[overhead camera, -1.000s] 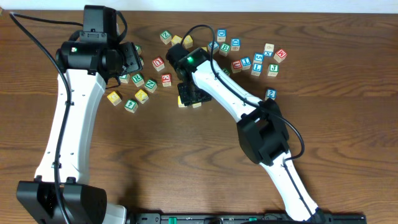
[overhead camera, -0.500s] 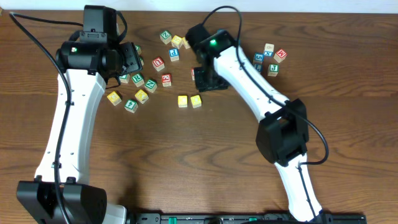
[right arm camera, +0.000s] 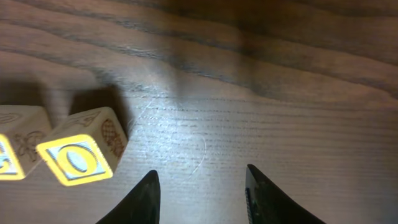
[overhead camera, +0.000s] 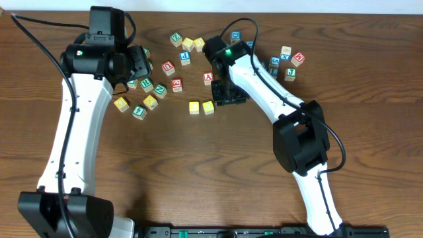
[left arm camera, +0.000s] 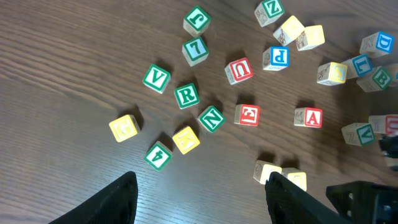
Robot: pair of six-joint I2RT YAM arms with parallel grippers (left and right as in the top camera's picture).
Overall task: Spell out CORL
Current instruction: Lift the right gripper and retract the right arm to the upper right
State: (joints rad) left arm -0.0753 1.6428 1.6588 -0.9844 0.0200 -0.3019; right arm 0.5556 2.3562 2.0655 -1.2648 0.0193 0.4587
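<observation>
We've got the yellow wooden O block [overhead camera: 208,107] on the brown wooden table [overhead camera: 198,172], with a yellow wooden C block [overhead camera: 193,107] just to its left. Our right jaws hang just right of the O, partly open and empty. The left jaws are well left of it, also partly open and empty, near the green wooden R block [left arm camera: 186,95].

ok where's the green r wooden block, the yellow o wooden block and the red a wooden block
green R wooden block [left arm camera: 186,95], left wrist view, top letter face
yellow O wooden block [right arm camera: 76,160], right wrist view, top letter face
red A wooden block [left arm camera: 309,117], left wrist view, top letter face
</observation>
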